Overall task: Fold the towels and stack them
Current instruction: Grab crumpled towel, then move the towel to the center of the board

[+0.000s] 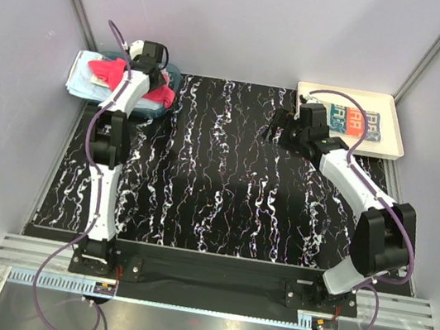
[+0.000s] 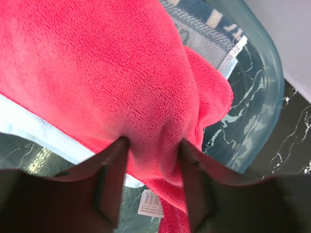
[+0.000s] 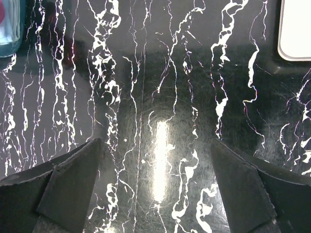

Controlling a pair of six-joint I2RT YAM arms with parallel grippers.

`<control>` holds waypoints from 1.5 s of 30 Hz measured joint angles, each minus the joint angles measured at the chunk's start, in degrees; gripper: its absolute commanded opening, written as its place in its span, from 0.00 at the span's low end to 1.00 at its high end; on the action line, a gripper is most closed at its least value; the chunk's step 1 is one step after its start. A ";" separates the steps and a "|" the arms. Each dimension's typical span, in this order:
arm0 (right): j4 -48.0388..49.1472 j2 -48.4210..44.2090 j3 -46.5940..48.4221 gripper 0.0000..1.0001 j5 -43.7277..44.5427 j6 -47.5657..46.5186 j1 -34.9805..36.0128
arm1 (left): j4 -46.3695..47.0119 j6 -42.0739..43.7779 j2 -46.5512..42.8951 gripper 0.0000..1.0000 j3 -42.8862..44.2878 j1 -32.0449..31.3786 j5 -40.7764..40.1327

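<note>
A bright red-pink towel (image 1: pixel 105 71) (image 2: pixel 97 73) lies bunched in the teal basket (image 1: pixel 173 82) (image 2: pixel 272 87) at the table's far left. It lies over a light blue towel (image 1: pixel 81 78) (image 2: pixel 29 126). A blue patterned towel (image 2: pixel 209 29) shows beside them. My left gripper (image 1: pixel 152 77) (image 2: pixel 153 143) reaches down into the basket, and its fingers (image 2: pixel 114 165) pinch a raised fold of the red towel. A white label hangs under that fold. My right gripper (image 1: pixel 280 128) (image 3: pixel 155 145) hovers open above the bare black marbled table, with nothing between its fingers.
A cream tray (image 1: pixel 398 109) (image 3: pixel 296 29) sits at the far right with folded patterned teal and orange cloth (image 1: pixel 352 121) in it. The black marbled mat (image 1: pixel 217 181) covers the table between basket and tray. Grey walls close in the sides and the back.
</note>
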 measured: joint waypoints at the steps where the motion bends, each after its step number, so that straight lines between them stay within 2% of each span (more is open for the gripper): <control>1: 0.02 0.00 0.00 0.99 0.02 0.00 -0.02 | 0.39 0.02 -0.09 0.37 -0.11 0.00 0.20; 2: 0.07 0.00 0.00 1.00 0.00 0.00 -0.02 | 0.85 0.20 -0.24 0.32 -0.31 0.00 0.42; 3: 0.04 0.00 0.00 1.00 0.02 0.02 -0.02 | 1.20 0.46 -0.46 0.31 -0.48 0.00 0.63; 10: 0.26 0.59 0.00 1.00 0.02 0.00 -0.04 | 3.87 1.92 -5.73 0.29 -4.31 0.00 0.98; 15: 0.61 1.84 0.02 1.00 0.00 0.00 -0.04 | 6.97 3.34 -11.58 0.05 -6.29 0.00 0.96; 17: 0.66 2.23 0.02 1.00 0.00 0.00 -0.04 | 8.13 4.09 -13.70 0.00 -7.10 -0.13 0.96; 21: 0.90 2.49 0.00 1.00 0.00 0.00 -0.04 | 10.67 6.25 -17.62 0.00 -8.68 -0.87 0.70; 26: 1.51 2.49 0.00 1.00 0.02 0.02 -0.04 | 14.40 7.56 -25.05 0.00 -16.17 -4.85 -0.22; 31: 2.36 2.49 0.00 1.00 0.04 0.22 -0.04 | 17.59 9.68 -33.73 0.00 -25.73 -14.80 -4.52; 36: 2.36 2.43 0.00 1.00 0.07 0.46 -0.04 | 18.84 11.34 -38.42 0.00 -29.11 -26.10 -7.61; 39: 2.34 2.01 -0.15 1.00 0.07 0.85 -0.04 | 19.17 10.97 -40.37 0.00 -30.93 -30.64 -8.55; 42: 2.36 0.61 -1.42 1.00 0.17 1.40 -0.04 | 20.65 9.16 -43.56 0.00 -38.56 -34.01 -8.85; 43: 2.36 0.00 -2.16 1.00 0.28 1.62 -0.04 | 21.18 8.26 -44.22 0.01 -41.75 -35.36 -9.09; 45: 2.45 -1.53 -4.39 1.00 0.39 2.25 -0.04 | 21.42 6.25 -44.30 0.13 -47.50 -38.03 -9.44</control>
